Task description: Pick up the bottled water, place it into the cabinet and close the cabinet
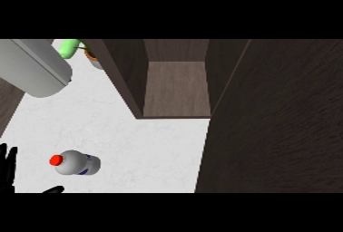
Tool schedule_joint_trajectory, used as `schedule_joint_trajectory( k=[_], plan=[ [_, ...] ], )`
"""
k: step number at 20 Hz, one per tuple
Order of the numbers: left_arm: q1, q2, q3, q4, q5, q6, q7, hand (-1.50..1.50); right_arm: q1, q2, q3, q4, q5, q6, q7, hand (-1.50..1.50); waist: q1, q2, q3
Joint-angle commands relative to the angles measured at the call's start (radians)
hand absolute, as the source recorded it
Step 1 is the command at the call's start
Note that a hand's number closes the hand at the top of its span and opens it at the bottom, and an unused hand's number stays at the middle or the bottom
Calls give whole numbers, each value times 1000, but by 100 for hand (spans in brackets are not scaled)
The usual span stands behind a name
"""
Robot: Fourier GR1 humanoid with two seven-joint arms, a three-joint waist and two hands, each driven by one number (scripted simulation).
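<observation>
The bottled water [76, 163], white with a red cap and a blue label band, stands on the white counter [134, 140] at the lower left. My left hand [8, 167] shows at the left edge, fingers straight and up, apart from the bottle. A dark fingertip [53, 190] pokes in at the bottom edge just below the bottle. The dark wood cabinet [178, 86] stands open at the top centre, its inside shelf bare. Its open door [275, 122] fills the right side of the view. My right hand does not show.
A large grey cylinder-shaped object [36, 65] lies at the top left. Behind it are a green item [67, 47] and a small potted plant [92, 56] beside the cabinet's left wall. A dark wood strip [7, 104] borders the counter's left side.
</observation>
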Motion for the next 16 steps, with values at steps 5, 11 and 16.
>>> schedule_joint_trajectory(
  k=[5, 11, 16],
  plan=[
    [-53, -6, -38, 240, -23, -19, -181, -150, 45, -66, 22, -153, 109, -18, 51, -150, -1, 0, 0],
    [-88, -6, -121, 333, -9, 47, -251, -150, -7, -32, 86, -104, 184, -68, 72, -150, 1, 0, 0],
    [-138, 12, -74, 405, 5, 17, -243, -150, 50, -72, 96, -97, 153, -64, 0, -150, 2, 0, 1]
  ],
)
